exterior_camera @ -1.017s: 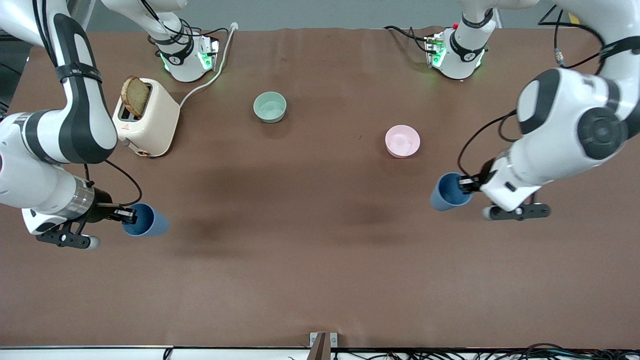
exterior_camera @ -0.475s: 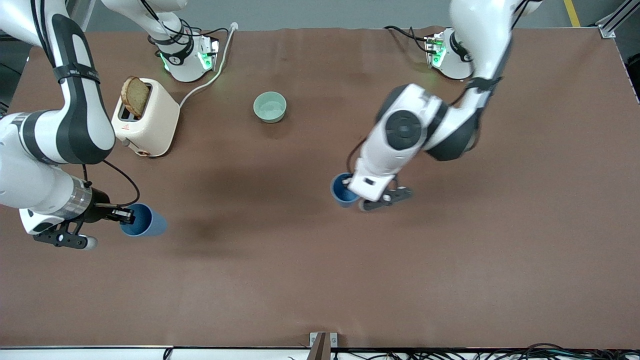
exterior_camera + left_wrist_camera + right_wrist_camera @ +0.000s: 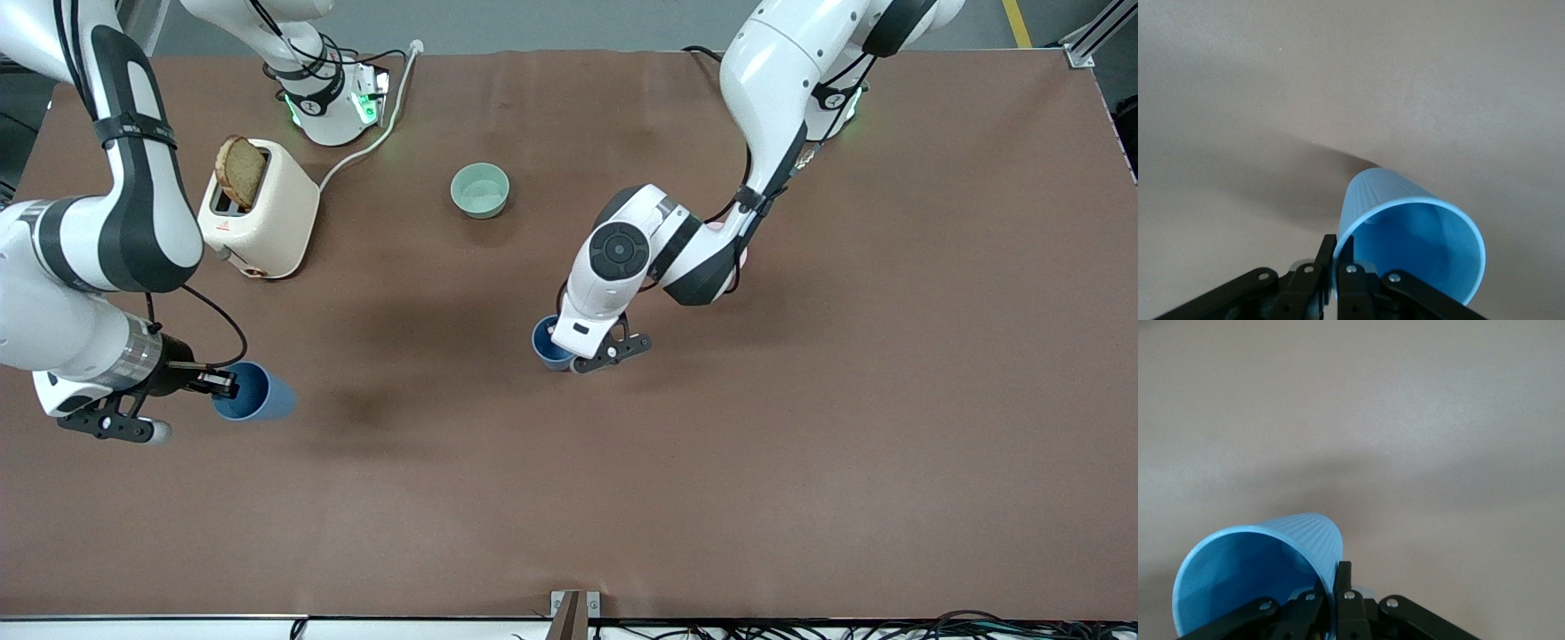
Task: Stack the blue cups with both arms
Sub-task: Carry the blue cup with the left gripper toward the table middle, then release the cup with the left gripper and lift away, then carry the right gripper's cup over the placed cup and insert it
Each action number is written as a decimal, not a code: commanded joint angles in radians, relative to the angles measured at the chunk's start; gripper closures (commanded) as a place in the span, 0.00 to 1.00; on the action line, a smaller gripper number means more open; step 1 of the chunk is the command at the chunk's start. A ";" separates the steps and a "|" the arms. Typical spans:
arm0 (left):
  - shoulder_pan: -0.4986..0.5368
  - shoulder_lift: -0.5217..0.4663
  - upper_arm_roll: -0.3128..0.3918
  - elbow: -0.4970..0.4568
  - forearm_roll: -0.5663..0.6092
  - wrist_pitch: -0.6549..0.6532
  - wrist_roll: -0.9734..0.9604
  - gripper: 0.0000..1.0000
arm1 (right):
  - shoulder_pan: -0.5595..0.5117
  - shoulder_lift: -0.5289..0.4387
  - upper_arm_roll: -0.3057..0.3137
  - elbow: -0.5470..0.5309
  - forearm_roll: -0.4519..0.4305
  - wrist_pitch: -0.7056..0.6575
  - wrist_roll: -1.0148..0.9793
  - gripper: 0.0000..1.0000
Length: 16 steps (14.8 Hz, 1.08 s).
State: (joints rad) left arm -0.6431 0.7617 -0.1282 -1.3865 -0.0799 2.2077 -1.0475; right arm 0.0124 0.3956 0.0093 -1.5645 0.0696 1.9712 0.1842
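Two white robot arms work over a brown desk (image 3: 800, 462), each holding one blue cup by its rim. The left arm reaches from its base toward the middle of the desk, and the left tool (image 3: 569, 351) hangs over the desk's centre. Its fingers are pinched on the rim of a blue cup (image 3: 544, 341), one finger inside the cup and one outside. In the left wrist view this left-held cup (image 3: 1411, 233) tilts with its open mouth toward the camera, and the left tool (image 3: 1338, 270) is clamped on the rim's edge.

The right arm sits at its own end of the desk. The right tool (image 3: 218, 384) is pressed onto the rim of the second blue cup (image 3: 253, 393), which hangs upright in the air with its mouth facing the tool. The right wrist view shows the right-held cup (image 3: 1258, 567) with the right tool (image 3: 1335, 590) closed on its wall. The two cups are well apart.

Farther from the front camera, a cream toaster (image 3: 260, 209) with a slice of brown bread (image 3: 240, 172) sticking out stands near the right arm's base. A pale green bowl (image 3: 480, 190) rests toward the desk's middle. A pink bowl (image 3: 743, 256) is almost wholly hidden under the left arm.
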 commanded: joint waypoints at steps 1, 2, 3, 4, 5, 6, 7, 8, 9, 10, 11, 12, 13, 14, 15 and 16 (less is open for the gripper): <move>-0.006 0.001 0.006 0.029 -0.003 -0.011 0.001 0.63 | -0.011 -0.024 0.008 -0.028 0.009 0.008 0.003 0.96; -0.006 -0.005 0.007 0.029 -0.001 -0.011 -0.003 0.22 | -0.011 -0.026 0.008 -0.028 0.009 0.008 0.001 0.96; -0.006 -0.016 0.013 0.029 0.002 -0.014 -0.017 0.00 | -0.011 -0.026 0.008 -0.028 0.009 0.006 0.001 0.96; 0.003 -0.045 0.015 0.030 0.005 -0.029 -0.020 0.00 | -0.011 -0.027 0.008 -0.026 0.009 0.005 0.001 0.96; 0.013 -0.082 0.021 0.030 0.006 -0.061 -0.013 0.00 | -0.011 -0.030 0.008 -0.026 0.009 0.003 0.001 0.96; 0.029 -0.120 0.050 0.032 0.009 -0.109 0.001 0.00 | -0.009 -0.032 0.008 -0.023 0.009 0.000 0.001 0.96; 0.040 -0.166 0.074 0.034 0.020 -0.159 0.029 0.00 | -0.006 -0.035 0.009 -0.020 0.009 -0.002 0.004 0.96; 0.046 -0.217 0.093 0.034 0.032 -0.202 0.079 0.00 | 0.000 -0.041 0.011 -0.017 0.009 -0.003 0.009 0.96; 0.074 -0.261 0.119 0.034 0.032 -0.247 0.136 0.00 | 0.011 -0.058 0.011 -0.017 0.009 -0.005 0.012 0.96; 0.110 -0.309 0.130 0.032 0.034 -0.302 0.192 0.00 | 0.032 -0.081 0.011 -0.017 0.009 -0.026 0.012 0.96; 0.152 -0.350 0.131 0.032 0.042 -0.345 0.249 0.00 | 0.055 -0.107 0.012 -0.017 0.010 -0.050 0.015 0.96; 0.198 -0.383 0.131 0.032 0.061 -0.373 0.321 0.00 | 0.092 -0.125 0.012 -0.019 0.010 -0.057 0.043 0.96; 0.233 -0.416 0.131 0.032 0.087 -0.388 0.395 0.00 | 0.139 -0.138 0.012 -0.020 0.010 -0.058 0.107 0.97; 0.267 -0.447 0.131 0.031 0.103 -0.407 0.468 0.00 | 0.187 -0.152 0.012 -0.020 0.010 -0.060 0.177 0.97; 0.301 -0.473 0.130 0.030 0.104 -0.431 0.531 0.00 | 0.245 -0.162 0.012 -0.020 0.010 -0.060 0.240 0.97; 0.334 -0.501 0.130 0.032 0.104 -0.451 0.585 0.00 | 0.320 -0.164 0.011 -0.019 0.009 -0.057 0.336 0.97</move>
State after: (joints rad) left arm -0.3469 0.3225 0.0093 -1.3189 0.0008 1.7835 -0.5492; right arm 0.2115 0.2659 0.0310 -1.5537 0.0777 1.9095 0.3755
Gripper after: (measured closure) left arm 0.000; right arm 0.956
